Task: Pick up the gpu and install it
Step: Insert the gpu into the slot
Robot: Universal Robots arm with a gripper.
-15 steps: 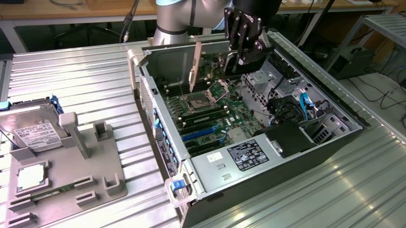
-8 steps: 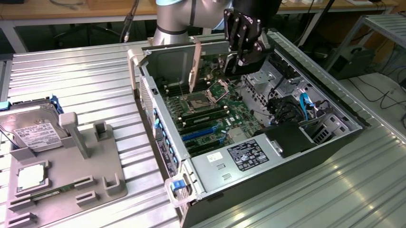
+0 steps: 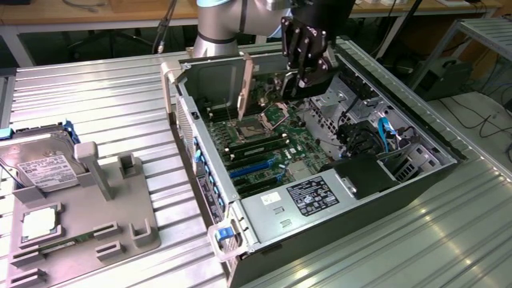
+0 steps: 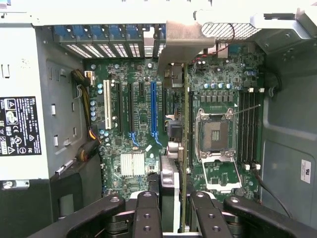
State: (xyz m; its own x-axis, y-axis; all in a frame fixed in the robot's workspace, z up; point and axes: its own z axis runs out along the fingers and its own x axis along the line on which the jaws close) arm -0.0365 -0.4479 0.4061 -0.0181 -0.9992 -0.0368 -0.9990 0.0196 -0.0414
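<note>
I had my tool (image 3: pixel 301 84) clenched on the gpu (image 3: pixel 244 87), a thin green circuit card with a black cooler block on one face and a long silver end bracket. In the upper middle of the exterior view the card hung upright on edge over the open black and silver computer case (image 3: pixel 360 198), which lay on its side on the ribbed metal table (image 3: pixel 104 96).

In the wrist view my tool (image 4: pixel 178 214) gripped the gpu (image 4: pixel 184 148) edge-on above the green motherboard (image 4: pixel 138 114), between the long blue expansion slot (image 4: pixel 153 109) and the silver processor socket (image 4: pixel 214 134).

I judged the picking up done and the installing in hand, with the card not yet seated. I could not tell how far it stood off the board. To my mind the next move called for a square line-up of the card's lower edge with its slot, the bracket true to the rear opening, and a straight, gentle press.
</note>
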